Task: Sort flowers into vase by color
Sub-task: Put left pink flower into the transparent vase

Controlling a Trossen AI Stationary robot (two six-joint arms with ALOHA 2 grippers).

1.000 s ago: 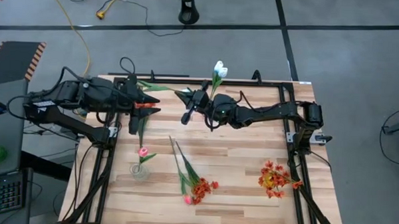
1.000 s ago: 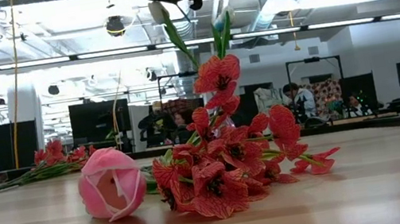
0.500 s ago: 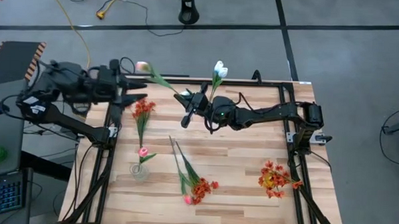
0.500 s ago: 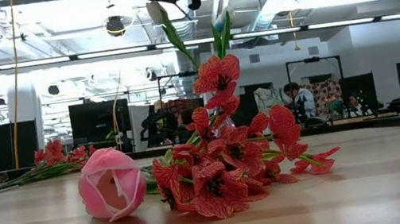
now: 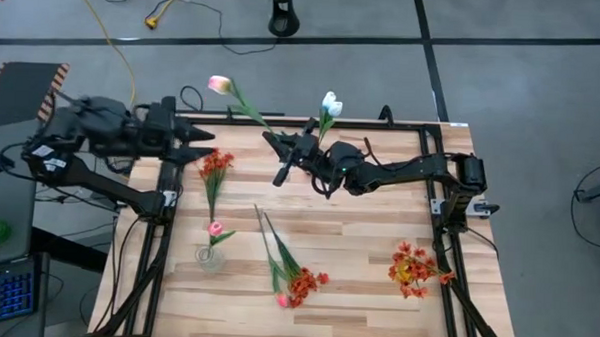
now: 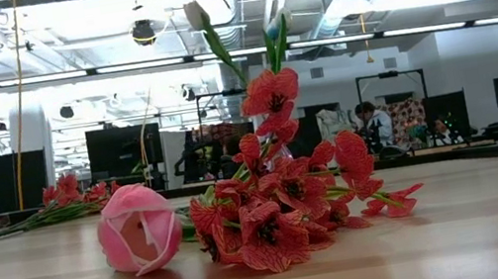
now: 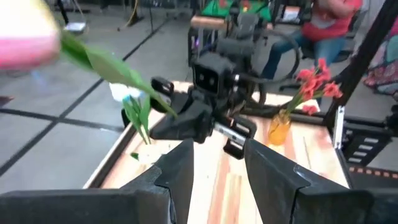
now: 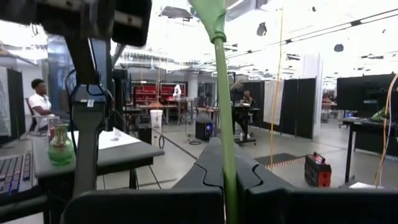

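The pink tulip (image 5: 220, 84), at the high view's upper left, juts off the table because the right gripper (image 5: 272, 142) pinches its stem for carrying, while the left gripper (image 5: 203, 146) waits spread.

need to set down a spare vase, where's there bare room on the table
Bare wood lies between the red-orange bunch with a pink tulip at the front middle and the red-orange bunch by the right edge. The left side is crowded: a small clear vase holding a pink tulip, plus a red-orange stem.
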